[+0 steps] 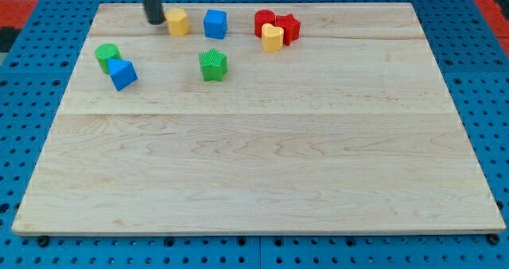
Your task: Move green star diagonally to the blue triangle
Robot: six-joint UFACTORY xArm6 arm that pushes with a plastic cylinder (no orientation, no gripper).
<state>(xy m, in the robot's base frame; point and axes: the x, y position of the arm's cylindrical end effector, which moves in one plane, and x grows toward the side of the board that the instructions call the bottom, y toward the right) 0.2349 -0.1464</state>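
Observation:
The green star [213, 64] lies on the wooden board [254, 157] in its upper middle-left part. The blue triangle [122, 74] lies at the upper left, touching a green round block [107, 56] above it. My tip [154, 20] stands near the board's top edge, just left of a yellow block [177, 21], and above and to the left of the green star.
A blue cube [215, 23] sits right of the yellow block. Two red blocks [265, 21] [288, 27] and a yellow heart [273, 37] are clustered at the top, right of centre. Blue pegboard surrounds the board.

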